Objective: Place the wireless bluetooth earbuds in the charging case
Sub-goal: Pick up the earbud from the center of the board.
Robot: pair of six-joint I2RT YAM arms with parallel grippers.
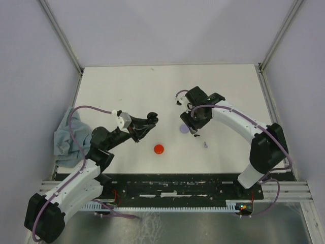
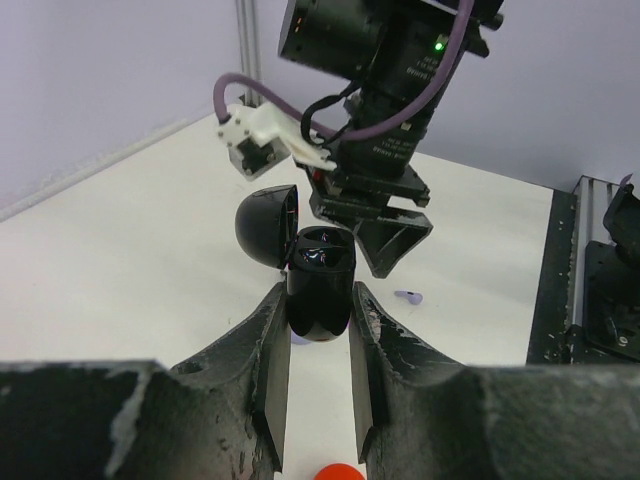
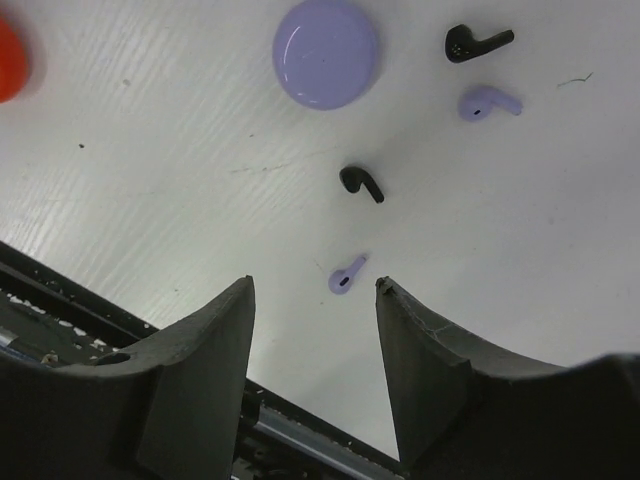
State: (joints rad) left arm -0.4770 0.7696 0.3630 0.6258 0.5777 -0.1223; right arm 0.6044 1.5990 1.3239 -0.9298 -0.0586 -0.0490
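We hold the open black case (image 2: 320,285) pinched in our left claw (image 2: 318,330), its wells too glossy to read. Our right claw (image 3: 315,290) hangs spread above the bench (image 3: 150,150), where two black earbuds (image 3: 361,184) and two lavender earbuds (image 3: 347,274) lie loose near the shut lavender case (image 3: 326,52); next, picking up a black one seems due

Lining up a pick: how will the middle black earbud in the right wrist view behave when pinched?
The black earbud looks tiny and glossy, so it is probably very light and apt to slip or skitter. Its rounded head and thin stem suggest it may pivot in the right gripper.
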